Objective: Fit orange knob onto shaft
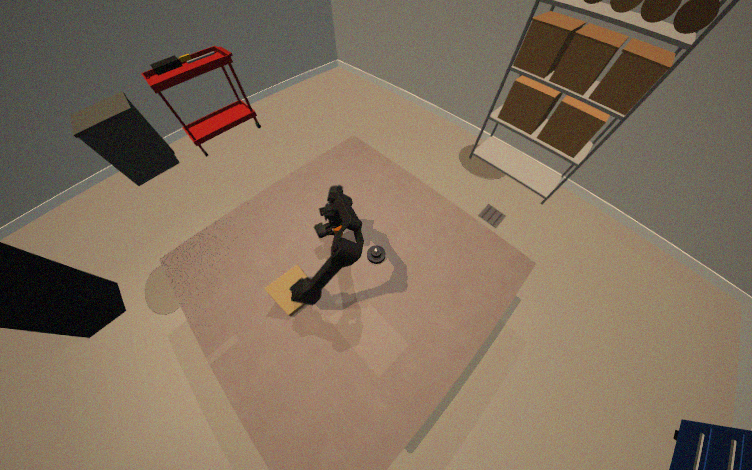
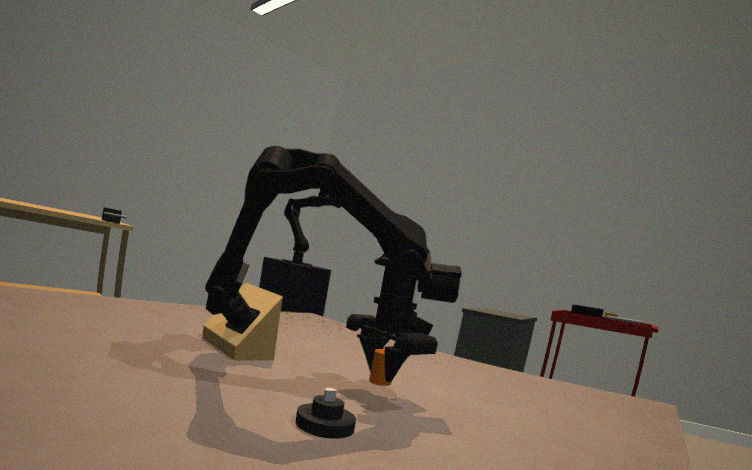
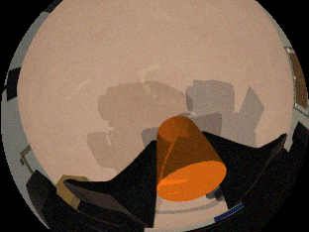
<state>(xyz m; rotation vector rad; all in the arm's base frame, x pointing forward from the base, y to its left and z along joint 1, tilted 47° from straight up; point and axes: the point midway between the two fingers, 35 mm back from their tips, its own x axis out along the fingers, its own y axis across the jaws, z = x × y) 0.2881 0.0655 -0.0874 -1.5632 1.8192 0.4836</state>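
Observation:
The orange knob (image 1: pixel 337 228) (image 2: pixel 379 368) (image 3: pixel 192 180) is upright between the black fingers of my gripper (image 2: pixel 381 373) (image 3: pixel 179 140), which is shut on it. In the exterior view the knob's lower end hangs a little above the table. The hole underneath is hidden. The round dark pedestal (image 1: pixel 376 259) (image 2: pixel 325 426) stands on the table, in front and to the left of the knob in the exterior view. Its short silver shaft (image 2: pixel 330 394) points up, bare, lower than my gripper. The shaft's flat side cannot be made out. In the wrist view the right finger and knob mostly hide the pedestal.
The arm's tan wedge-shaped base block (image 1: pixel 286 287) (image 2: pixel 260 332) stands on the pinkish table top (image 1: pixel 443 251) (image 2: pixel 513 420). A red cart (image 1: pixel 221 122) (image 2: pixel 600 324), a grey cabinet (image 2: pixel 493 338) and a shelf rack with boxes (image 1: pixel 519 165) stand away from the table.

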